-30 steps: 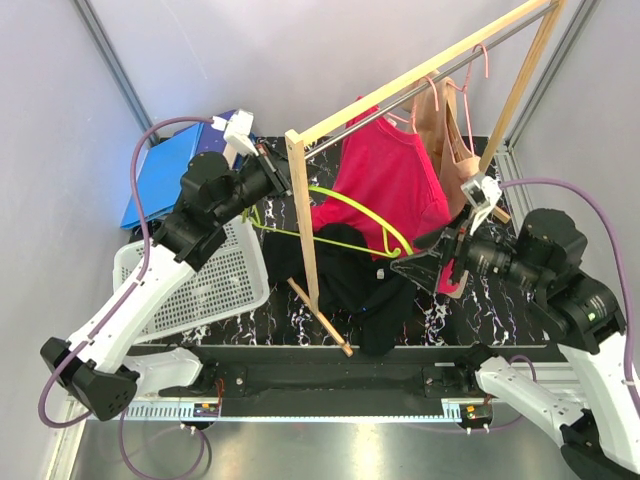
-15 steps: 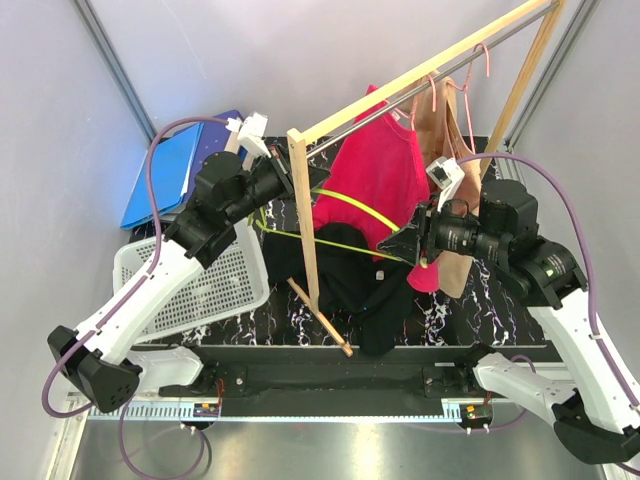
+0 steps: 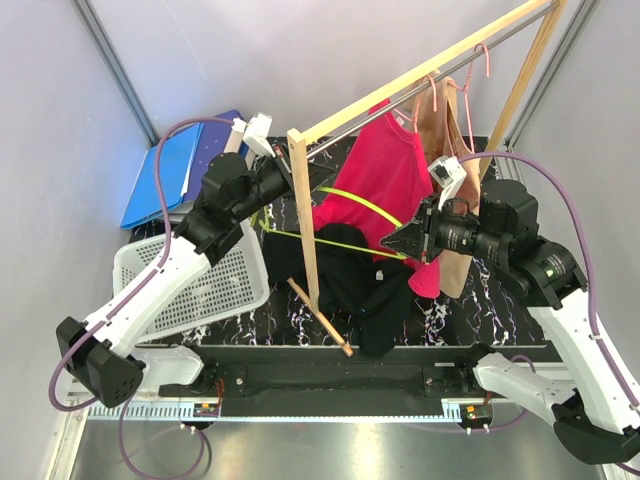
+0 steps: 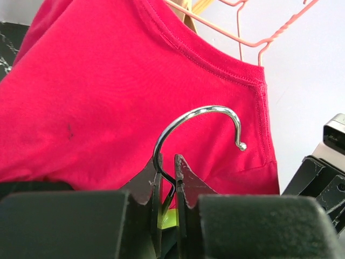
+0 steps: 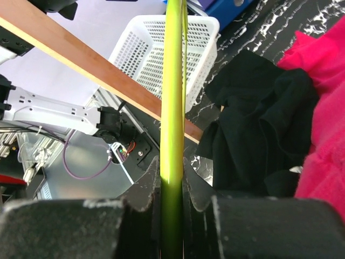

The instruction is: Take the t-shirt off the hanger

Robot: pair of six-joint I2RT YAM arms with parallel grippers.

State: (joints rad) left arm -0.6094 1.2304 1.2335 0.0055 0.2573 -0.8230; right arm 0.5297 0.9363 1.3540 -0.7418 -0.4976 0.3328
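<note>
A lime-green hanger (image 3: 370,208) with a metal hook (image 4: 199,110) is held in the air between both arms, behind the rack's front post. My left gripper (image 3: 300,185) (image 4: 167,159) is shut on the neck of the hook. Shut on one green arm of the hanger (image 5: 172,81) is my right gripper (image 3: 392,243) (image 5: 171,162). A black t-shirt (image 3: 350,285) (image 5: 253,118) lies heaped on the table under the hanger. Whether part of it still hangs on the hanger I cannot tell.
A red shirt (image 3: 385,175) (image 4: 108,97) and a beige garment (image 3: 450,130) hang on pink hangers from the wooden rack, whose post (image 3: 303,220) stands between the arms. A white basket (image 3: 200,280) and a blue folder (image 3: 165,180) are at the left.
My right arm swung in to the left and its jaws closed on the green hanger arm. The left arm shifted slightly up and right, still gripping the hook.
</note>
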